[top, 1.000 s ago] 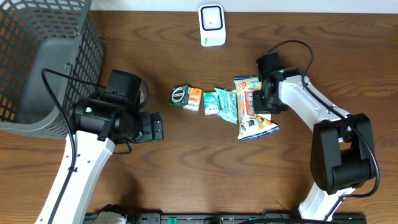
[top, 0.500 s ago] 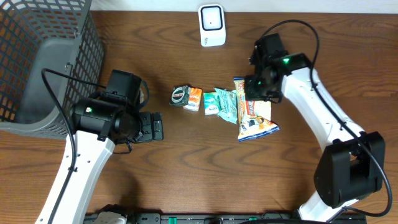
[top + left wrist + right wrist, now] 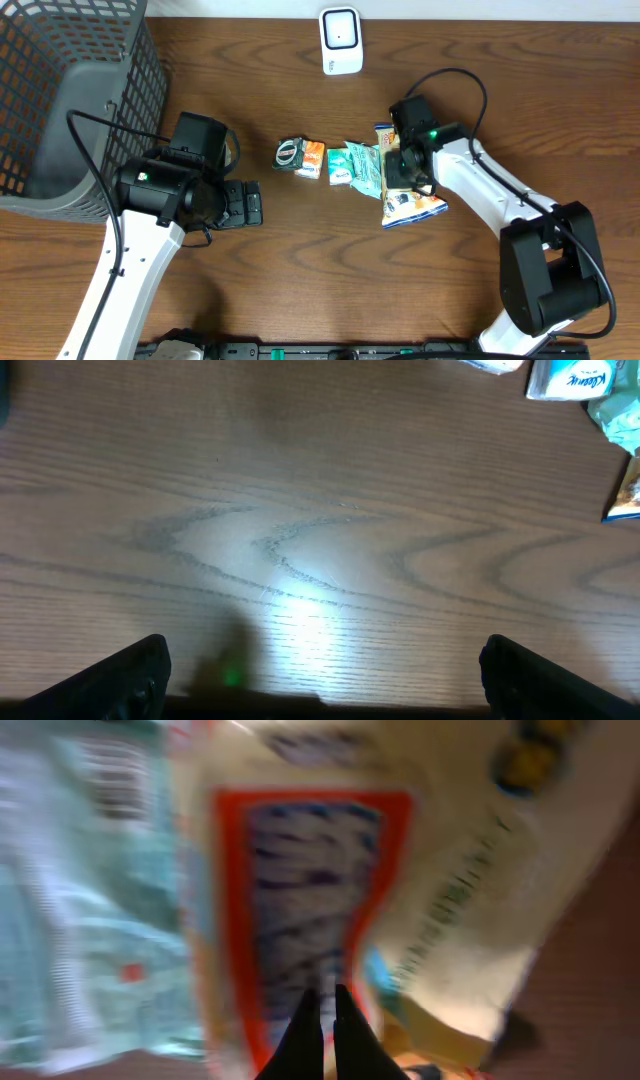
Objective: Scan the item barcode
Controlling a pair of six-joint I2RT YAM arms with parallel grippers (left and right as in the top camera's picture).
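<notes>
Repositioned, right end effector (fingers together) sits over orange-bordered packet.

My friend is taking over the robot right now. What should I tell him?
Left gripper: jaws open, empty, over bare table.
Right gripper: jaws shut, holding nothing, tips low over the orange-framed snack packet; contact unclear.
Scanner stands at the table's far edge.
No item lifted yet.
Left to do: pick up an item and show its barcode to the scanner.
</notes>
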